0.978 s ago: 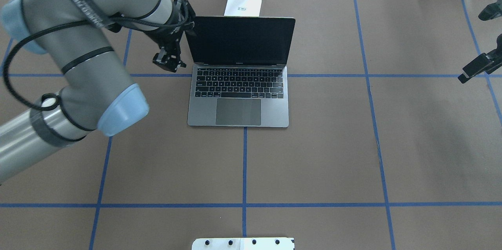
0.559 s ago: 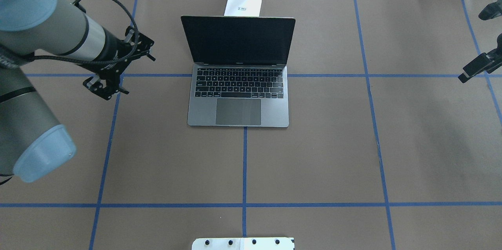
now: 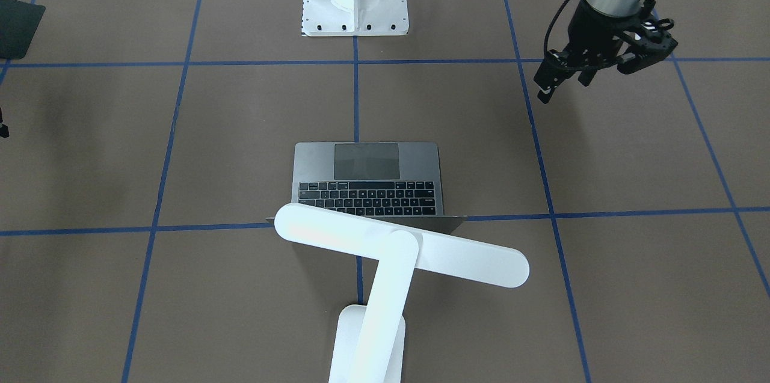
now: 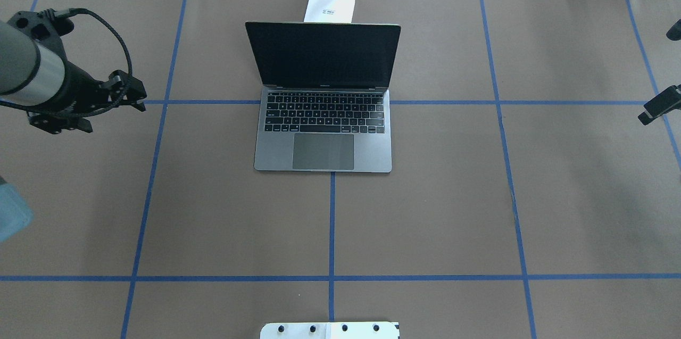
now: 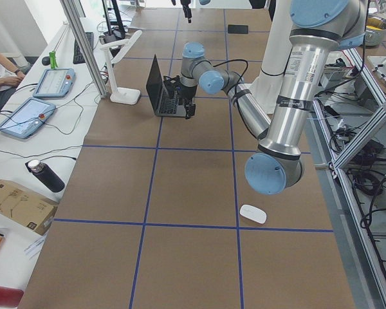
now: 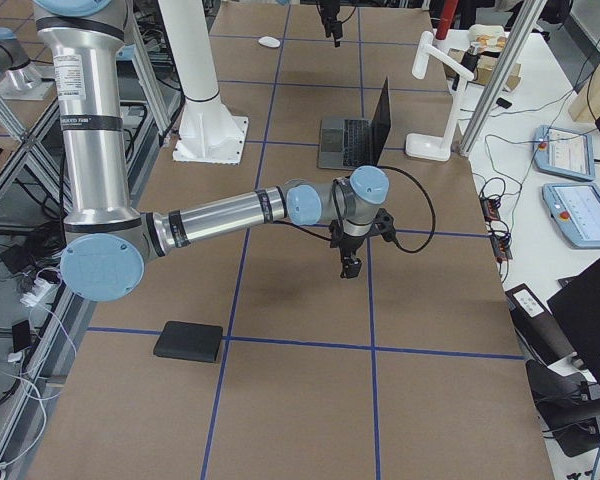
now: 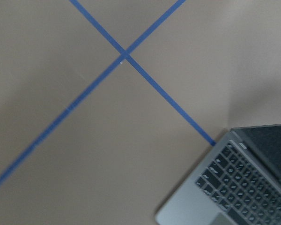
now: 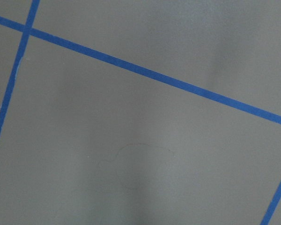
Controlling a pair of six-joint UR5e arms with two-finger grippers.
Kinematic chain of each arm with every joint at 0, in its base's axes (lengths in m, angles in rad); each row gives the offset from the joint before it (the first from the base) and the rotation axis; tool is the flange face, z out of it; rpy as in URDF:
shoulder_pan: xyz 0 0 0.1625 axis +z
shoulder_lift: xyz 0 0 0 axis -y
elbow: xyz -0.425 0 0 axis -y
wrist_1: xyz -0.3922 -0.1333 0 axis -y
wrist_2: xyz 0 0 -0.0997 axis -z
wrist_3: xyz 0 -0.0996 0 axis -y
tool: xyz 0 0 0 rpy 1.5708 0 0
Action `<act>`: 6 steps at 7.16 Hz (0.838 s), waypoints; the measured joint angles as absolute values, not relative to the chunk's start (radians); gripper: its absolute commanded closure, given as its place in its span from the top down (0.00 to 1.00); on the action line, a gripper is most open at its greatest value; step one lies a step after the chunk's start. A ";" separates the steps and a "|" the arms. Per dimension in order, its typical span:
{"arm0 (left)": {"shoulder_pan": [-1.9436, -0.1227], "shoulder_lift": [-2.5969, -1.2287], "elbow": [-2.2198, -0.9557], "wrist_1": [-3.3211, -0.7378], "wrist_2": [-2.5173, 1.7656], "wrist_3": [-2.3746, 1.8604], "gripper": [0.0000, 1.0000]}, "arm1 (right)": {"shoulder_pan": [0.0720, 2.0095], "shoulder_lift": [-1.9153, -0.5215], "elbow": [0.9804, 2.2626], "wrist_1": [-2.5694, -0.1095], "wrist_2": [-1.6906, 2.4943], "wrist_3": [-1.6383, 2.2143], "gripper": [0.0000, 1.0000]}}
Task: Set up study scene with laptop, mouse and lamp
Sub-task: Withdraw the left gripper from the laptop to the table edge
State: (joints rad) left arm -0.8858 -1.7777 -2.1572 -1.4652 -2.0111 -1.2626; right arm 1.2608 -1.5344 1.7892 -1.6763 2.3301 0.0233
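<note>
Overhead exterior view: laptop (image 4: 323,115) open beneath lamp (image 4: 330,5), left tool (image 3: 562,73) empty, jaws wide open at nine o'clock; mouse (image 5: 253,214) likely next.

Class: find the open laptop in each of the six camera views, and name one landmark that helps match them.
Front-facing: laptop centre, under the lamp.
Overhead: upper centre.
Exterior left: upper left.
Exterior right: upper centre.
Left wrist: bottom-right corner.
Right wrist: not in view.
Landmark: the lamp beside it.

Open laptop (image 6: 355,135) — lamp (image 6: 435,85) beside
</note>
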 measured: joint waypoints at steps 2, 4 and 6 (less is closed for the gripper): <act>-1.037 -1.725 -2.106 -1.468 -2.131 -0.935 0.99 | 1.261 -1.645 1.802 -1.570 2.322 0.043 1.00; -1.175 -1.707 -2.029 -1.469 -2.244 -0.670 0.99 | 1.261 -1.799 1.796 -1.373 2.377 0.008 0.99; -1.221 -1.702 -2.001 -1.470 -2.271 -0.584 0.99 | 1.261 -1.906 1.783 -1.328 2.467 -0.129 0.99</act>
